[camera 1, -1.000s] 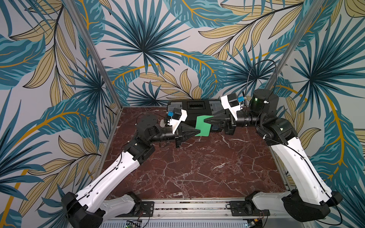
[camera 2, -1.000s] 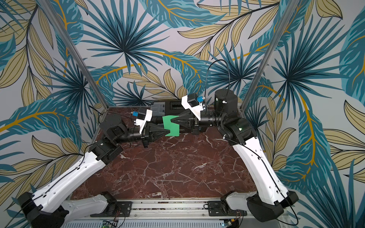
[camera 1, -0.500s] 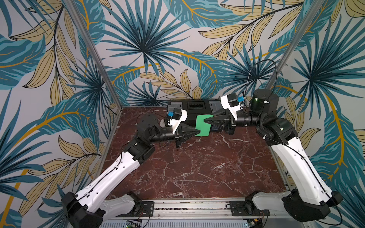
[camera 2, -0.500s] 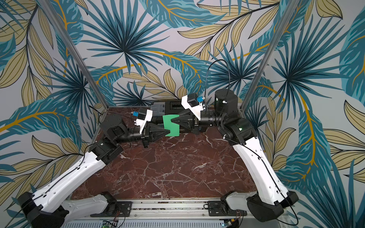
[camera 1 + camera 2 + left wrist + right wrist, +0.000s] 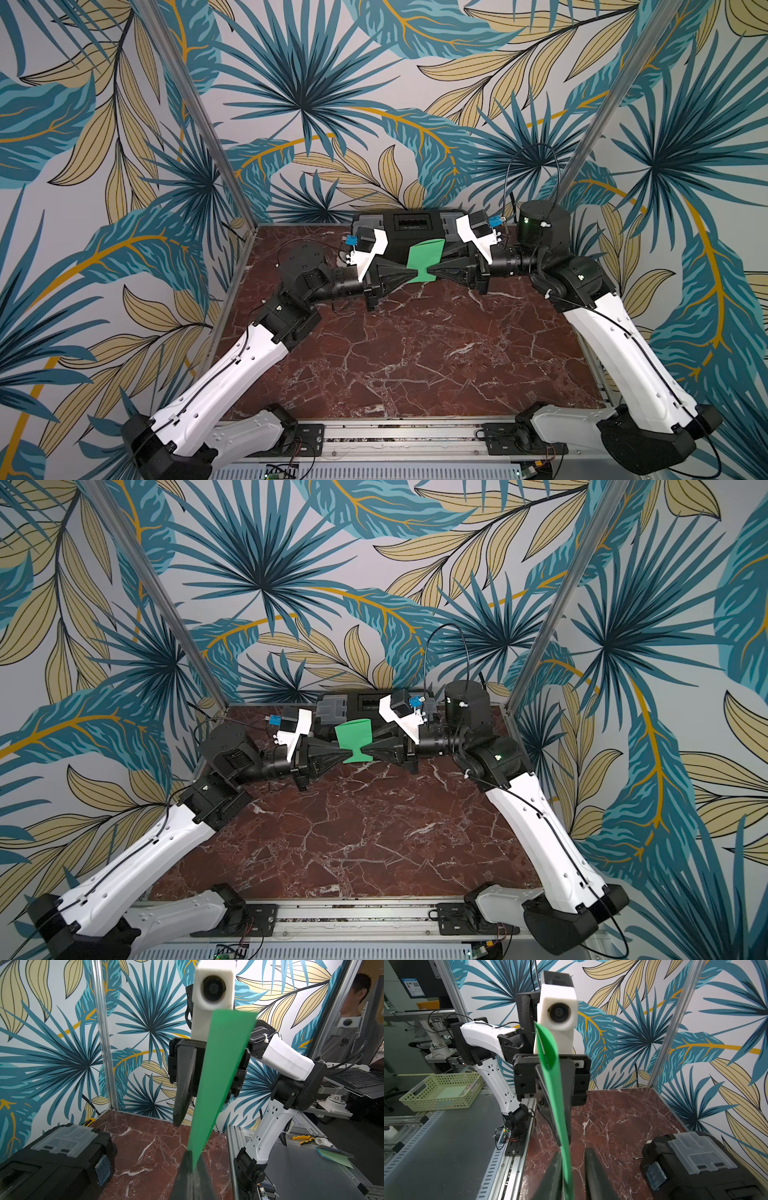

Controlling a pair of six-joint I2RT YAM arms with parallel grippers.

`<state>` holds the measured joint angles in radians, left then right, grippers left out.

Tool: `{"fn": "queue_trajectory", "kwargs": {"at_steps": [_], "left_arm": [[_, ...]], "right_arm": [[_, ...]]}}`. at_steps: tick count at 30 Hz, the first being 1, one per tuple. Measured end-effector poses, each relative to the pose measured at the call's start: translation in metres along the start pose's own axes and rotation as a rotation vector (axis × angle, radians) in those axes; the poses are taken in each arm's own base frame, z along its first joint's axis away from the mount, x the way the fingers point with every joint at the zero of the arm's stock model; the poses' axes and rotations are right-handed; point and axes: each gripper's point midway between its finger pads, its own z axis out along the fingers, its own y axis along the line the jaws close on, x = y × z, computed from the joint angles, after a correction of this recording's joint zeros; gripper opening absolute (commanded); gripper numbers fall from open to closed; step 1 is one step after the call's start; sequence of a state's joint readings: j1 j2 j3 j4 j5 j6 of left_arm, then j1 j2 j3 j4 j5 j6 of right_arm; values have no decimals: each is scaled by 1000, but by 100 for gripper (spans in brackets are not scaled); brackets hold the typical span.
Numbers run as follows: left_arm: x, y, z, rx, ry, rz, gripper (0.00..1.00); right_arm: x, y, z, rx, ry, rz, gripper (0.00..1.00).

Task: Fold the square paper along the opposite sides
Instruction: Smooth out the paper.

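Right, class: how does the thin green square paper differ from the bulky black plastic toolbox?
The thin green square paper is a bright sheet; the black plastic toolbox is a dark, bulky box, far larger. The paper stands upright in the air, pinched by the left gripper; the toolbox rests on the marble table by the back wall. Both are at the table's far end.

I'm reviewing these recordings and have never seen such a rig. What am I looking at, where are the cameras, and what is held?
Two white-and-black robot arms work over a dark red marble tabletop. Both top views look down from one overhead camera head; each wrist view rides on an arm. A black plastic toolbox sits at the back. The thin bright green square paper is held upright in the air. The left tool is pinched shut on it; the right tool has its jaws slightly apart around it.
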<state>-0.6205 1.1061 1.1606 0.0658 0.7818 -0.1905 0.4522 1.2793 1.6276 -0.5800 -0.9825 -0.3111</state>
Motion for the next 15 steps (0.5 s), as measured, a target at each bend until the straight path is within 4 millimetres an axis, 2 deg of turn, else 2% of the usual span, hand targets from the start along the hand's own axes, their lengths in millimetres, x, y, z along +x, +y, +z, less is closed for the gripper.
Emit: {"fn": "queue_trajectory", "kwargs": {"at_steps": [5, 7, 9, 12, 13, 15], "left_arm": [[-1, 2, 0, -12, -4, 3, 0], [-1, 3, 0, -19, -3, 3, 0], [-1, 4, 0, -27, -6, 4, 0], [-3, 5, -1, -37, -11, 11, 0], [-4, 5, -1, -38, -12, 13, 0], [-6, 5, -1, -39, -16, 17, 0]], "right_arm": [[1, 2, 0, -15, -2, 8, 0], [2, 3, 1, -21, -2, 14, 23], [5, 3, 2, -23, 3, 19, 30], [12, 2, 3, -27, 13, 31, 28], [14, 2, 4, -29, 15, 36, 22], [19, 2, 5, -33, 22, 38, 0]]}}
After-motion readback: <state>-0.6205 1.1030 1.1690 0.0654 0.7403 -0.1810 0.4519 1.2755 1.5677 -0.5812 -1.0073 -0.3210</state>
